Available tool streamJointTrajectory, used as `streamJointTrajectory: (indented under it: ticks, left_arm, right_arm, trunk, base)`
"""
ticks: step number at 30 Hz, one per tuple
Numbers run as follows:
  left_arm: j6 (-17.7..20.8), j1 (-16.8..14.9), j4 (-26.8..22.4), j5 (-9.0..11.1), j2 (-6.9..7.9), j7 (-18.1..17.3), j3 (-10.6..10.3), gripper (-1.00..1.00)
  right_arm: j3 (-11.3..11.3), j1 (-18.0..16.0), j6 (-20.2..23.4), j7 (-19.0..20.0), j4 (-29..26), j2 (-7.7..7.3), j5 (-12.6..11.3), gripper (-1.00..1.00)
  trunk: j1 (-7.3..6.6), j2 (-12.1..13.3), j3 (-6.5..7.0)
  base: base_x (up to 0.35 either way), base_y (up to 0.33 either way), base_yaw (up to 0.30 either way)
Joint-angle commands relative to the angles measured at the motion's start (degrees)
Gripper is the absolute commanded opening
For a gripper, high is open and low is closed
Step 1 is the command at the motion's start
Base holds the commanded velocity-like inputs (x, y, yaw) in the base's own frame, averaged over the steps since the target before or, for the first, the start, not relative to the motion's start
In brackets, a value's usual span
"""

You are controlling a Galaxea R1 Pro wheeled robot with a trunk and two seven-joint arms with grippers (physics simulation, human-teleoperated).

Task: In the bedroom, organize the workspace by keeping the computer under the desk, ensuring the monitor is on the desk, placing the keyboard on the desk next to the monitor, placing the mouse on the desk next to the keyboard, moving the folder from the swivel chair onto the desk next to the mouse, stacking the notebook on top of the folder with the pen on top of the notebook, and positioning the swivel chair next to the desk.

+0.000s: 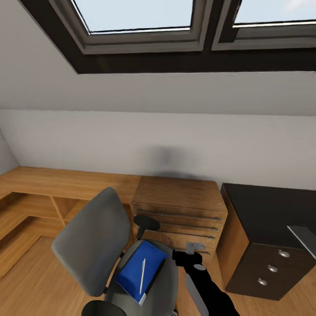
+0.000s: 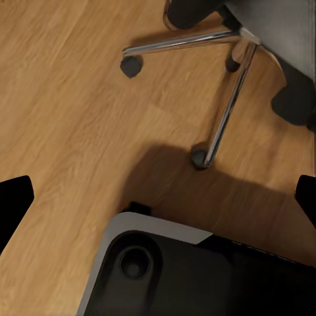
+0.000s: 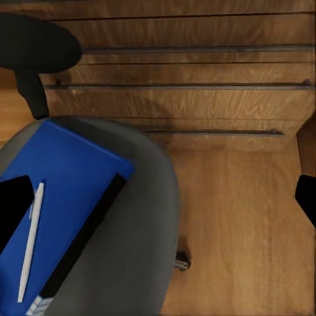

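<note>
The swivel chair (image 1: 90, 243) stands low at the left in the head view, its grey back turned toward me. On its seat (image 3: 141, 230) lies the blue folder (image 1: 141, 267) (image 3: 69, 191), with the white pen (image 1: 142, 276) (image 3: 30, 242) resting on top. My right gripper (image 1: 181, 255) (image 3: 158, 204) hovers open above the seat's right edge, just beside the folder, with nothing between its fingers (image 3: 13, 204). My left gripper (image 2: 158, 197) is open over bare floor near the chair's chrome base (image 2: 224, 99). The notebook, keyboard, mouse, monitor and computer are out of view.
Low oak drawers (image 1: 180, 210) stand right behind the chair, with oak shelving (image 1: 44, 193) along the wall to the left. A black-topped dark cabinet (image 1: 267, 224) with three knobs is at the right. A grey slab (image 1: 303, 239) pokes in at the right edge. Skylights (image 1: 140, 17) are overhead.
</note>
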Motion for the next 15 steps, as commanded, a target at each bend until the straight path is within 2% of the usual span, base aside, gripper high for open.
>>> streamJointTrajectory:
  ticks: [1, 9, 15]
  left_arm:
    - [-0.2, 0.0, 0.0, 0.6, 0.03, 0.0, -0.5, 1.0]
    - [-0.2, 0.0, 0.0, 0.6, 0.03, 0.0, -0.5, 1.0]
    - [-0.2, 0.0, 0.0, 0.6, 0.03, 0.0, -0.5, 1.0]
  right_arm:
    - [0.2, -0.1, 0.2, -0.5, -0.1, -0.03, -0.5, 1.0]
    - [0.2, -0.1, 0.2, -0.5, -0.1, -0.03, -0.5, 1.0]
    - [0.2, -0.1, 0.2, -0.5, -0.1, -0.03, -0.5, 1.0]
  trunk:
    - [0.04, -0.1, -0.16]
    - [0.04, -0.1, -0.46]
    - [0.04, -0.1, -0.53]
  base:
    - [0.0, 0.0, -0.263]
    - [0.0, 0.033, -0.246]
    - [0.0, 0.194, -0.068]
